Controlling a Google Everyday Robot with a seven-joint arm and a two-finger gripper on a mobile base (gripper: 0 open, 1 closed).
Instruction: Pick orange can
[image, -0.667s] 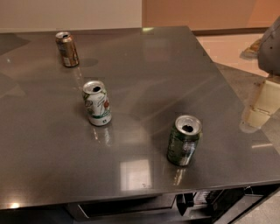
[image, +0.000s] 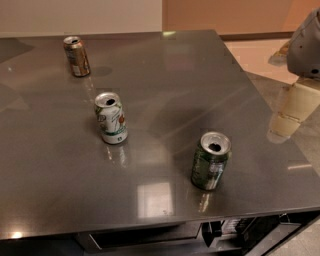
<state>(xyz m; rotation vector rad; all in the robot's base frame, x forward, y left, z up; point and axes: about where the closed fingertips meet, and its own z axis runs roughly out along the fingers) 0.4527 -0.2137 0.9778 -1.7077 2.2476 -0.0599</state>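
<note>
Since I can't tell whether the jaws are open or closed, check that first. Gripper (image: 296, 102), grey shell over cream blocks, hangs well right of the white cylindrical can with green and red print (image: 111, 119). Small copper-orange metallic can with silver top (image: 76, 56) stands upright beyond-left of the white can, well apart. Risk: the reach clips the white can or the dark green metal can (image: 210, 161) near-right of it. On the glossy grey surface (image: 60, 190), smooth thin-walled cans would likely slide or tip.

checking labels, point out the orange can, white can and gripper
orange can (image: 76, 56), camera view, middle of its side
white can (image: 112, 120), camera view, printed side
gripper (image: 288, 116), camera view, pale part at right edge
</note>
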